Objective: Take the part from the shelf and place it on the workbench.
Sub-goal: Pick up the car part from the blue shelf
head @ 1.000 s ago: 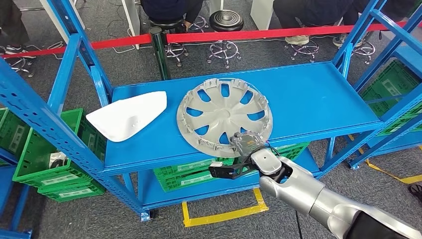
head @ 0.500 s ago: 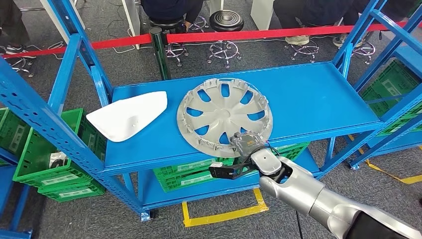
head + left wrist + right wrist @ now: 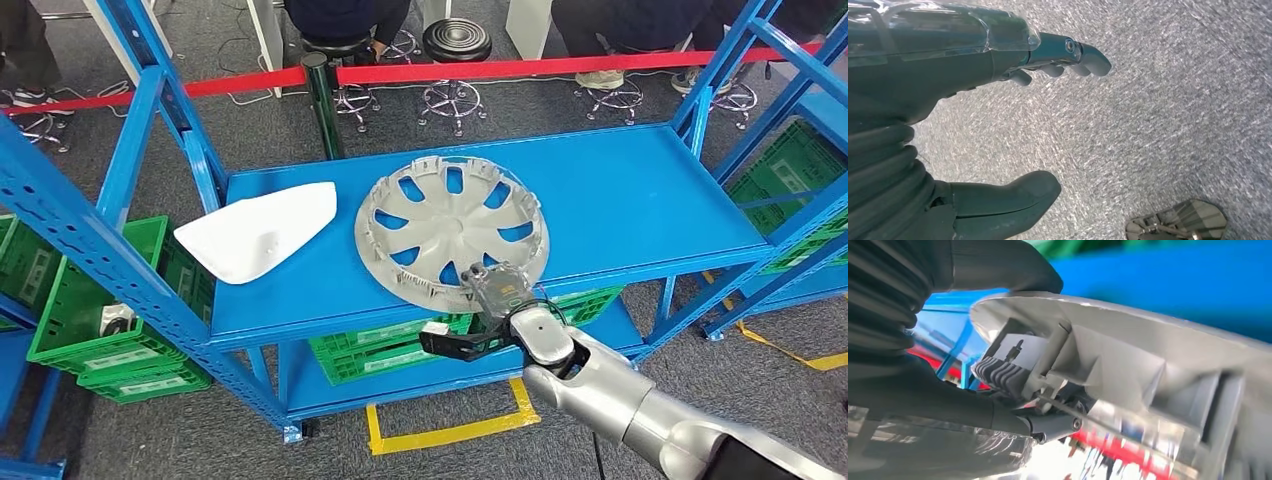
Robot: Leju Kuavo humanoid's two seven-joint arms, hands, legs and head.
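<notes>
The right hand (image 3: 497,292) grips the near rim of the silver wheel cover (image 3: 452,232), which lies on the top level of the blue shelf (image 3: 640,200) with that rim overhanging the front edge. In the right wrist view the thumb (image 3: 998,270) presses on one face of the rim and the fingers (image 3: 1048,424) curl against the ribbed inner side, so the hold is a pinch across the edge. The left hand (image 3: 973,125) hangs over grey floor, fingers loosely curled and holding nothing.

The step in hand looks like the lift-off. A wide, flat disc held at one edge will want to sag and twist at its far side, so the grip should stay firm and deep on the rim. Raising the near side first, then drawing the cover straight back toward the robot, should keep it from dragging — and the blue uprights on either side need a clear berth. The white panel (image 3: 258,235) lies apart on the left and should stay untouched.

Against the earlier frames the near rim with the hand on it sits a little higher and farther in, and the cover looks slightly tilted — the lift seems to have just begun, though the cover is still on the shelf
</notes>
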